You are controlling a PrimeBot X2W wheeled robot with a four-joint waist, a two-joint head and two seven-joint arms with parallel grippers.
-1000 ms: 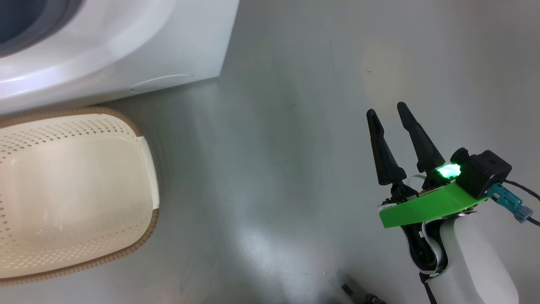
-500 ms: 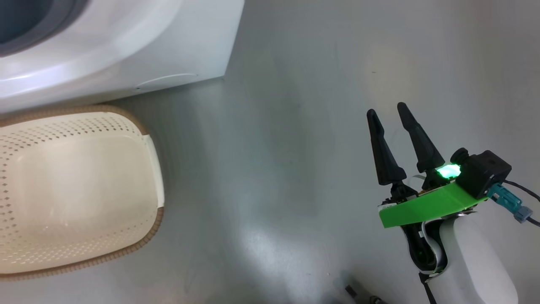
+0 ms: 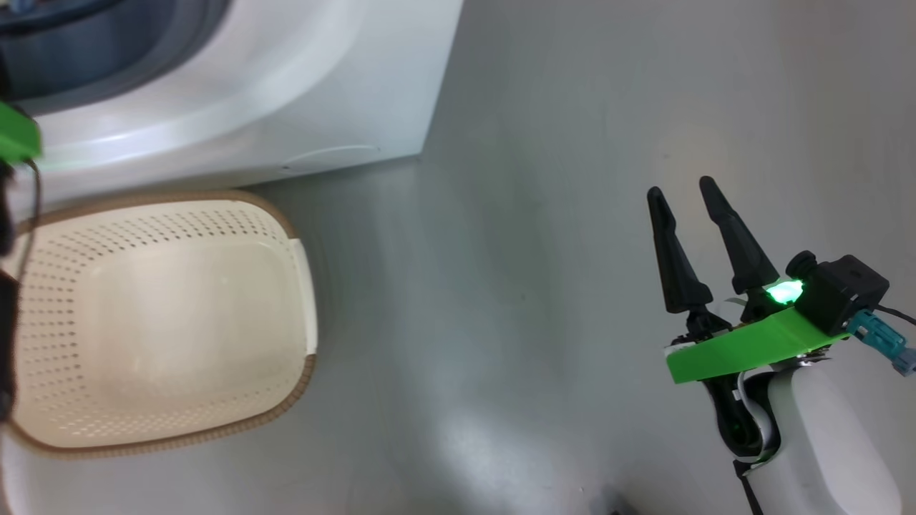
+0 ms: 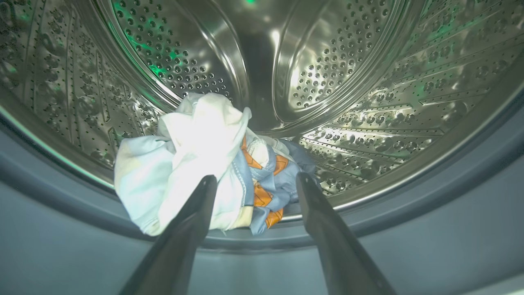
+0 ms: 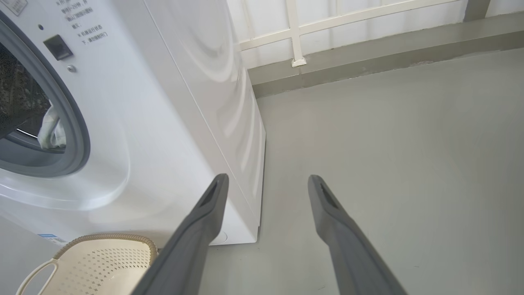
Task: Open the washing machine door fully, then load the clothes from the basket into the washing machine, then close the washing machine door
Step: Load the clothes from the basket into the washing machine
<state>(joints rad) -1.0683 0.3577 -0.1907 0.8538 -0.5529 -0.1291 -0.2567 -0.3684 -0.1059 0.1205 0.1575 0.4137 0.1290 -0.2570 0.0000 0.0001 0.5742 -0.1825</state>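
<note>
Left gripper (image 4: 256, 177) fingers just spread apart, clothes (image 4: 196, 164) lie loose in the drum (image 4: 327, 61), basket (image 3: 297, 279) empty. Right gripper (image 3: 681, 186) fingers apart, idle. Door closing's next, I reckon.

basket (image 3: 143, 229): cut by left edge | clothes (image 4: 192, 139): partly behind left gripper (image 4: 256, 176) | washer (image 5: 163, 102) text: too small to read

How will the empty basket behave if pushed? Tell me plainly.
The basket is probably light: empty, with thin perforated plastic walls. It would likely slide rather than tip, since it sits low and wide on the smooth, glossy floor. The walls may flex a little under a push.
</note>
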